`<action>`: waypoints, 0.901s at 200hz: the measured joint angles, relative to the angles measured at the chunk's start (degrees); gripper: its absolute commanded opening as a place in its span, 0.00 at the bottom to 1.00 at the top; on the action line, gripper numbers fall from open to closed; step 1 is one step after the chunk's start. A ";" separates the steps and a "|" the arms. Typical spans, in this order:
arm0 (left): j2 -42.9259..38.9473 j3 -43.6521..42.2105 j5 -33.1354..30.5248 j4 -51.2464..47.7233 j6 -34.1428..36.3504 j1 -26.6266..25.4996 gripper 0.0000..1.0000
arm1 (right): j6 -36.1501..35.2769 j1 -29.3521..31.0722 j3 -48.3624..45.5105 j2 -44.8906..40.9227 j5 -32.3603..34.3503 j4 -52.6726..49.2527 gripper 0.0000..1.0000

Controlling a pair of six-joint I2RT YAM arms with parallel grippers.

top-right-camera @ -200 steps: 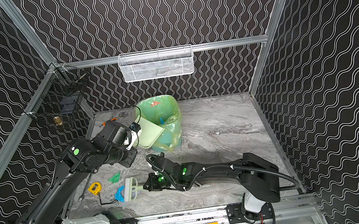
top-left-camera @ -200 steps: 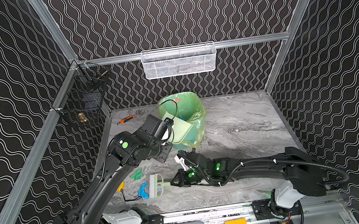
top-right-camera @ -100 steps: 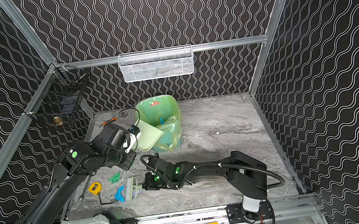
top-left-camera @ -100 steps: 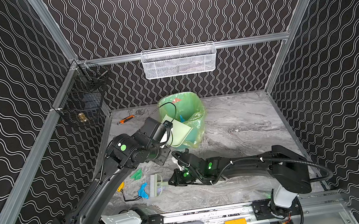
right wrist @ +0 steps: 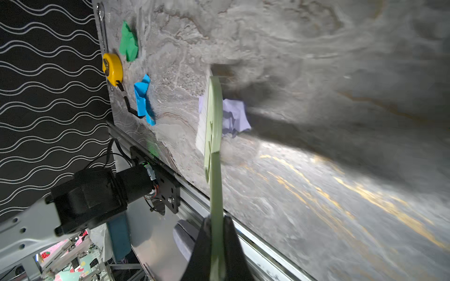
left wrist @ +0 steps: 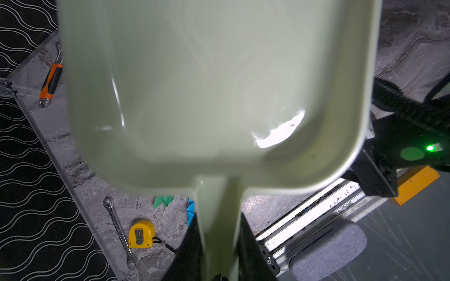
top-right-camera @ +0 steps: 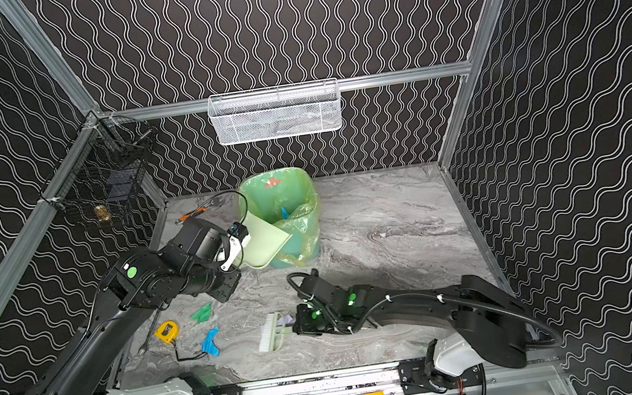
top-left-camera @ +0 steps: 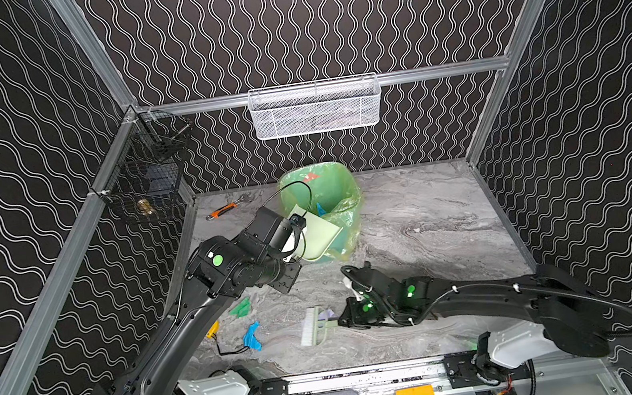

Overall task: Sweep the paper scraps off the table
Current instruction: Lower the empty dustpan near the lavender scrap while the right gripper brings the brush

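Observation:
On the table [top-left-camera: 412,210], a green paper scrap [top-left-camera: 241,308] and a blue paper scrap [top-left-camera: 252,337] lie at the front left. A lilac scrap [right wrist: 235,116] sits against the pale green brush [top-left-camera: 311,327]. My right gripper [right wrist: 216,233] is shut on the brush's handle, with the bristles down on the table. My left gripper [left wrist: 218,255] is shut on the handle of a pale green dustpan [top-left-camera: 321,233], held in the air at the near left side of the green-lined bin [top-left-camera: 325,188]. The pan [left wrist: 219,85] looks empty. Coloured scraps lie inside the bin.
A yellow tape measure [top-right-camera: 167,331] and a steel spanner [left wrist: 119,231] lie by the left wall, close to the scraps. An orange-handled wrench [top-left-camera: 224,210] rests at the back left. A white mesh basket [top-left-camera: 314,108] and a black wire basket [top-left-camera: 151,175] hang on the walls.
My right gripper has drawn the brush to the right, away from the blue scrap. The left arm with the dustpan has barely shifted beside the bin.

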 measured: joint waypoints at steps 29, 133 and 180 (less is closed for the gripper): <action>-0.07 0.74 0.87 -0.57 1.05 -0.28 0.09 | -0.66 -3.63 -2.56 -8.07 0.28 -7.08 0.00; 3.17 7.61 0.42 -4.33 1.14 -10.19 0.10 | -8.13 -9.05 4.28 -9.62 -2.32 -19.89 0.00; 2.86 3.56 0.22 -4.96 -2.25 -16.39 0.10 | -14.21 -16.17 2.86 -10.23 -4.44 -23.47 0.00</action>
